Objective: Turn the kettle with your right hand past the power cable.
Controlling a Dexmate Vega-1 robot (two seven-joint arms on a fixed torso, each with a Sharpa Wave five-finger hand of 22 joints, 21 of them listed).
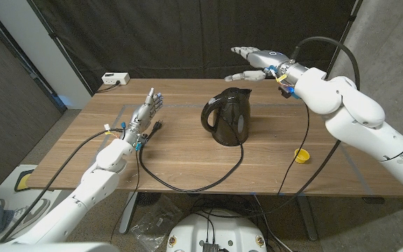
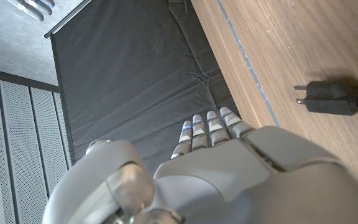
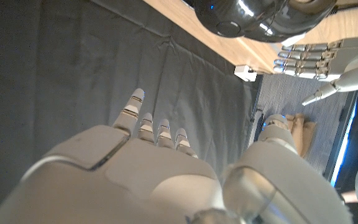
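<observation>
Mid-table sits black kettle (image 1: 227, 115), handle toward robot's left; power cable (image 1: 187, 183) loops from its base along near edge to plug (image 1: 157, 127) beside left hand (image 1: 145, 112); L hand open, fingers straight, holding nothing; right hand (image 1: 257, 61) raised behind kettle, fingers spread, empty; yellow cap (image 1: 301, 155) to kettle's right.

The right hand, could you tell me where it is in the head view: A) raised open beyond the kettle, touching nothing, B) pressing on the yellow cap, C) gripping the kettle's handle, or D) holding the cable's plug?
A: the right hand hangs with fingers spread above the table's far edge, apart from the kettle, which stands untouched on the table.
</observation>
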